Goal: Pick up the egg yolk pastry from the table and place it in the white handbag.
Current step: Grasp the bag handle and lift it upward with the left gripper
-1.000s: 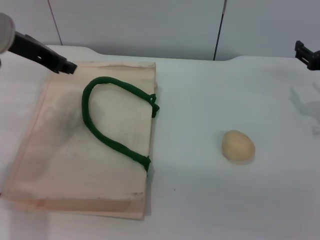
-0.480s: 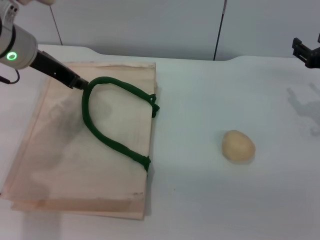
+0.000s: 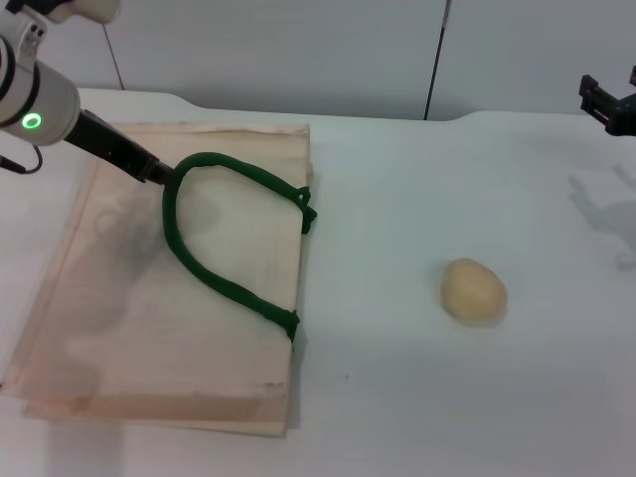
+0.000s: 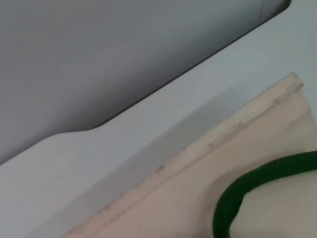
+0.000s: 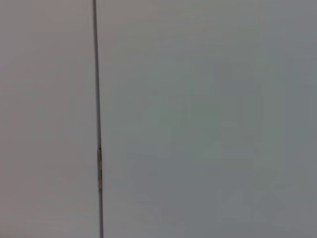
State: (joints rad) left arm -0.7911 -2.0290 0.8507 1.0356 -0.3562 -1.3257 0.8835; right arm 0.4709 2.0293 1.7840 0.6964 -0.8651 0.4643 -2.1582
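The egg yolk pastry (image 3: 474, 290), a small pale yellow ball, rests on the white table right of centre. The white handbag (image 3: 119, 298) lies flat on the left, its green loop handle (image 3: 214, 263) folded over the cream fabric. My left gripper (image 3: 159, 171) reaches down from the upper left, its dark tip still above the far end of that handle. The left wrist view shows the handbag's far edge (image 4: 198, 163) and a stretch of the green handle (image 4: 247, 186). My right gripper (image 3: 606, 104) hangs at the far right edge, well away from the pastry.
The white table (image 3: 397, 199) ends at a grey wall behind, with a notched back edge (image 3: 437, 117). The right wrist view shows only the grey wall panels (image 5: 198, 119). Bare table lies between the handbag and the pastry.
My left gripper has come down towards the far end of the green handle. The pastry, bag and right arm stay put.
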